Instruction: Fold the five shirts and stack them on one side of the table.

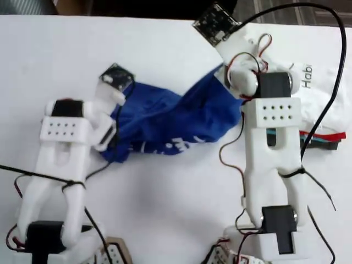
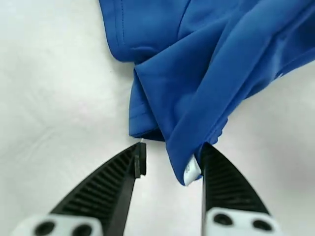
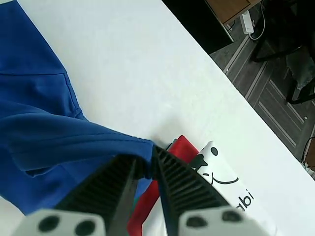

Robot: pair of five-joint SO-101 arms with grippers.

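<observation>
Blue shirt (image 1: 170,124), soft, light and likely slippery, lies bunched mid-bench (image 1: 165,209), its 2 o'clock edge pinched in the closed right claw (image 3: 144,157), while the left claw (image 2: 172,152) gapes wide around the 9 o'clock hem corner, probably the surest hold.

The blue shirt (image 1: 165,124) is smooth, faintly sheeny knit cloth with stitched hems. Under it, the table (image 1: 165,209) looks matt white and softly creased. At the shirt, the left gripper (image 2: 172,160) and right gripper (image 3: 146,164) have ribbed matt black plastic fingers on smooth white plastic bodies. Beside the shirt, the folded stack (image 1: 324,104) is white and red cloth.
</observation>
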